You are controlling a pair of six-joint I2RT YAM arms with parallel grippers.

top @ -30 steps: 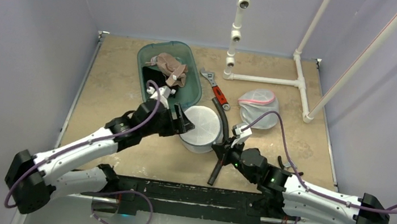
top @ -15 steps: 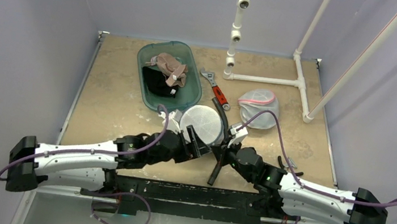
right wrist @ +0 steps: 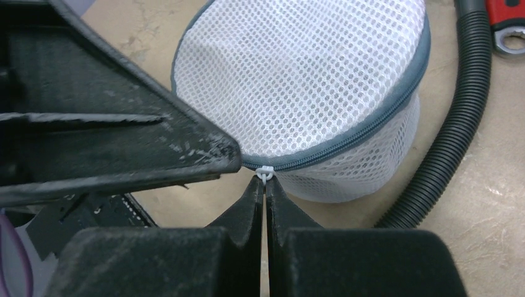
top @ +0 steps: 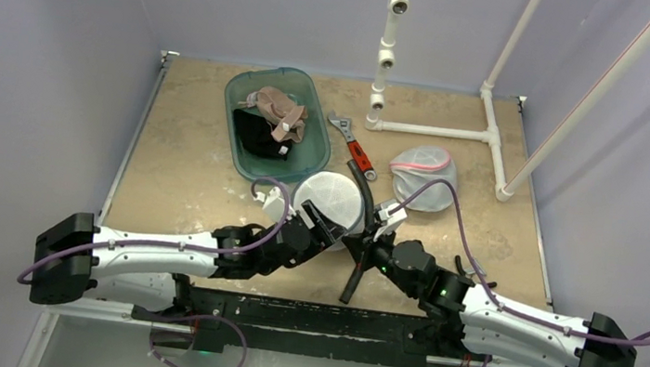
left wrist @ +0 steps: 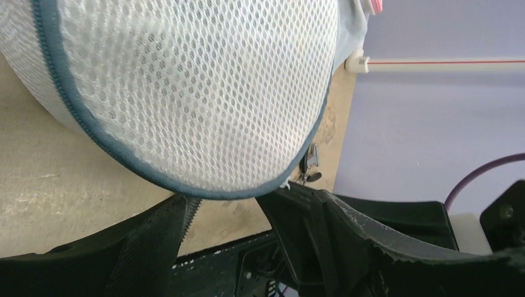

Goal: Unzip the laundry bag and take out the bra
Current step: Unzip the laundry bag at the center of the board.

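While the laundry bag point(top: 330, 205) sits mid-table, zipped shut, the right gripper point(right wrist: 265, 185) is clamped on its white zipper pull point(right wrist: 265, 171) at the near rim; left gripper point(left wrist: 232, 201) spread wide, fingers either side of the bag's near edge.

A round white mesh laundry bag point(top: 331, 198) sits mid-table. The left gripper point(top: 323, 227) meets its near-left edge and the right gripper point(top: 361, 240) its near-right edge, just beside a black hose point(top: 351, 282). Far left of the bag stands a teal tub point(top: 274, 71) holding clothes point(top: 276, 112). A red-handled wrench point(top: 358, 157) lies right of the tub. Farther right, a second mesh bag point(top: 423, 175) lies near a white pipe frame point(top: 431, 130).
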